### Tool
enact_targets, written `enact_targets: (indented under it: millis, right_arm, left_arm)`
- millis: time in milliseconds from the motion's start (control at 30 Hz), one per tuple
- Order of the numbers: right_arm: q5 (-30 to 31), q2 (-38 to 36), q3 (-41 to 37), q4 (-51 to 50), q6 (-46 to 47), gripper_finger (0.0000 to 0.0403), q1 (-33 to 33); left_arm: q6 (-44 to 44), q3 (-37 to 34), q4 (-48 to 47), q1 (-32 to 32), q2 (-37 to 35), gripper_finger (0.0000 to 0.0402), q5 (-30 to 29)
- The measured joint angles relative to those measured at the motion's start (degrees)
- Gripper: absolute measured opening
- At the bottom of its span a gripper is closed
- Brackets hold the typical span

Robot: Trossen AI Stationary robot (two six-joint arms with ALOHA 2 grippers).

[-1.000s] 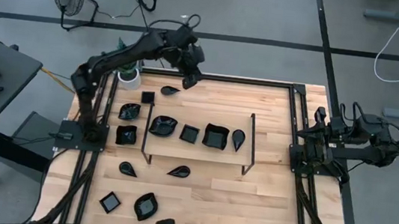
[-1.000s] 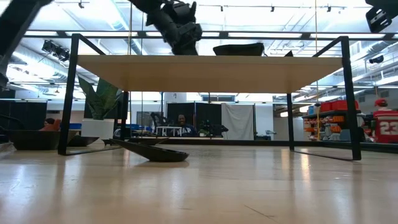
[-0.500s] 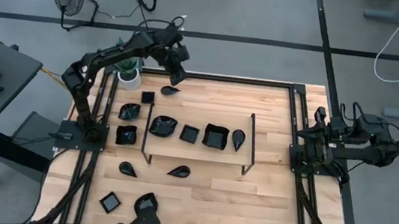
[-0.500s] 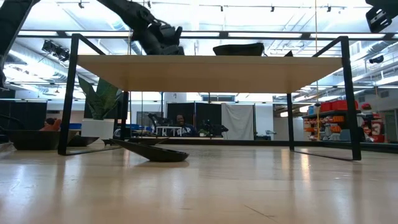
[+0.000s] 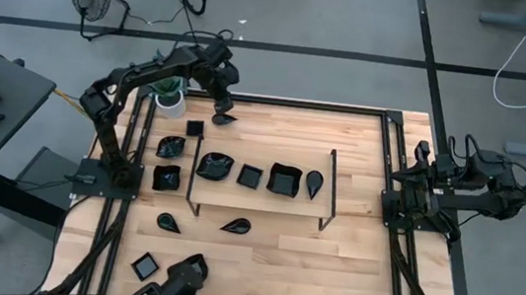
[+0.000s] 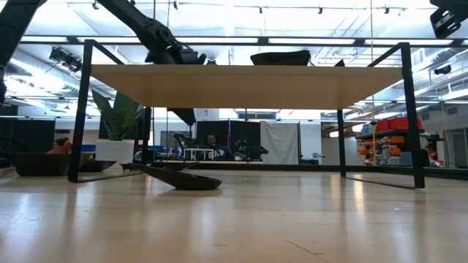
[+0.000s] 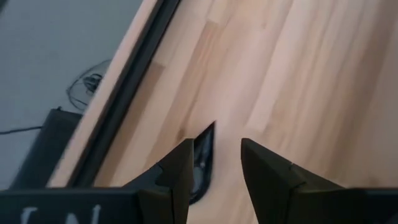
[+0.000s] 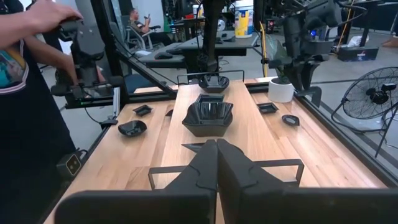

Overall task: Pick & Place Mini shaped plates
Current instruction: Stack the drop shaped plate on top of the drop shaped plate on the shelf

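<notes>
Left gripper (image 5: 222, 103) with fingers apart, low over a small shiny black teardrop plate (image 5: 223, 119) near the far edge of the pale wooden table (image 5: 351, 247), its pointed tip clear in the left wrist view (image 7: 203, 158), right gripper (image 8: 216, 155) pressed together, waiting at the table's right side.

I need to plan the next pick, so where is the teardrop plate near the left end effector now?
In the high view, the teardrop plate lies near the table's far left edge, right of a small square plate, directly under the open left end effector.
</notes>
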Motion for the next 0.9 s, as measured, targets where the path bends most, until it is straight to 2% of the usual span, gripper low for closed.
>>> enact_targets:
  millis: [167, 600, 900]
  right_arm:
    - [0.0, 0.0, 0.02, 0.0, -0.02, 0.0005, -0.01]
    - [0.0, 0.0, 0.01, 0.0, -0.02, 0.0005, 0.01]
    - [0.0, 0.0, 0.01, 0.0, -0.02, 0.0005, 0.01]
  left_arm:
    - [4.68, -1.4, 1.72, 0.32, 0.0, 0.014, -1.74]
    - [5.08, -2.01, 4.4, 2.66, 5.59, 0.014, -2.4]
    - [13.14, -2.01, 3.87, 2.83, 9.28, 0.014, 1.49]
